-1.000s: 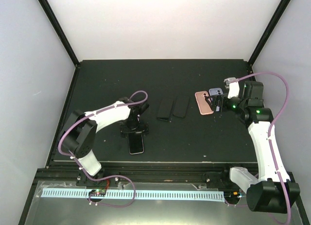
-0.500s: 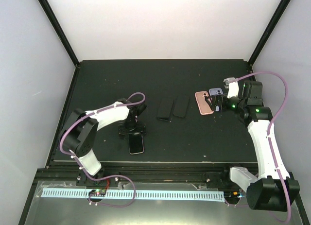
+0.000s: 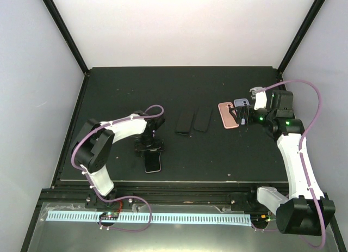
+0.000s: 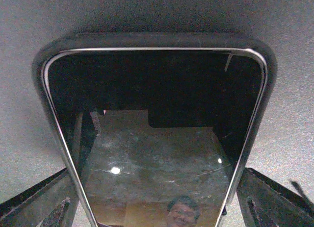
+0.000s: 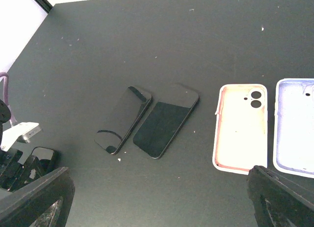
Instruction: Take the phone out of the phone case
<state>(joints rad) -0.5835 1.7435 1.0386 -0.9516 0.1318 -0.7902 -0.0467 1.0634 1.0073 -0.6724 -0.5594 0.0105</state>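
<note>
Phone [image 3: 153,162] in its dark case [image 4: 267,89] lies flat at 7 o'clock on the black table [image 3: 217,154], screen up, its near end close to the table's front edge with only a thin strip of surface between. In the left wrist view the case rim wraps the rounded far corners of the screen, and bare table shows beyond that end and down both long sides.

The left gripper [image 3: 149,147] sits over the phone's 12 o'clock end. Its fingers [image 4: 39,202] stand apart, one at each long edge of the case; I cannot tell whether they press on it or only straddle it.

At the table's centre a bare phone [image 3: 185,122] and a second bare phone [image 3: 203,120] lie side by side, nearly touching, well apart from the cased one. Toward 2 o'clock a pink case [image 3: 228,115] and a lilac case [image 3: 242,103] lie just beside each other, hollow side up.

The right gripper [image 3: 244,117] hangs above those two, its fingers [image 5: 34,197] spread wide with nothing between them.

Open surface runs across the far half at 12 o'clock and along the front from 5 to 6 o'clock.
</note>
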